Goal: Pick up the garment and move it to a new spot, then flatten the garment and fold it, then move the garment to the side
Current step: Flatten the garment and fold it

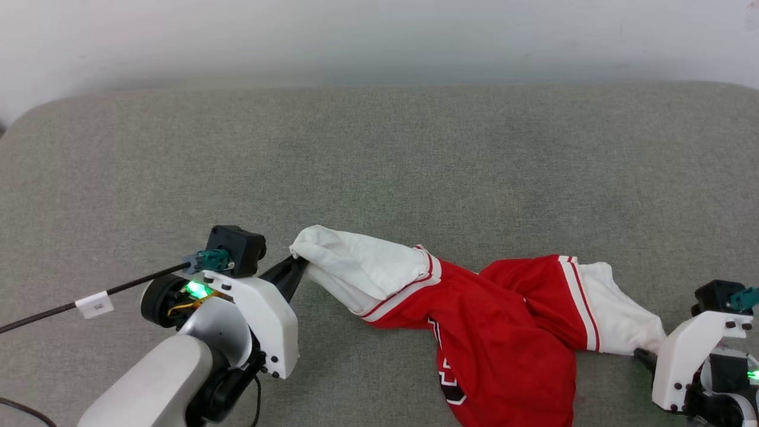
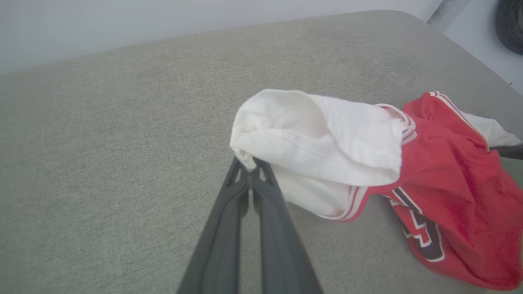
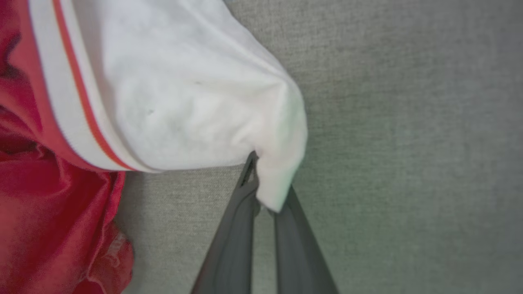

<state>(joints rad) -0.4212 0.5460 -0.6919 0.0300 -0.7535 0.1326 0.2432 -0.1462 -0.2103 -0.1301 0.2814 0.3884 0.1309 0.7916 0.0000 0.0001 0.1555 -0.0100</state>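
Note:
The garment (image 1: 504, 332) is a red jersey with white sleeves, lying crumpled across the front of the grey cushion (image 1: 379, 154). My left gripper (image 1: 299, 261) is shut on the tip of its left white sleeve (image 2: 318, 139), fingers pinched together at the cloth in the left wrist view (image 2: 249, 165). My right gripper (image 1: 643, 354) is shut on the corner of the other white sleeve (image 3: 184, 94), with fabric caught between the fingers (image 3: 265, 192). The red body (image 2: 457, 196) with black lettering sags between the two sleeves and runs off the head view's bottom edge.
The grey cushion stretches far behind and to both sides of the garment. A pale wall (image 1: 379, 35) runs along its back edge. A black cable with a white tag (image 1: 95, 303) trails left from my left wrist.

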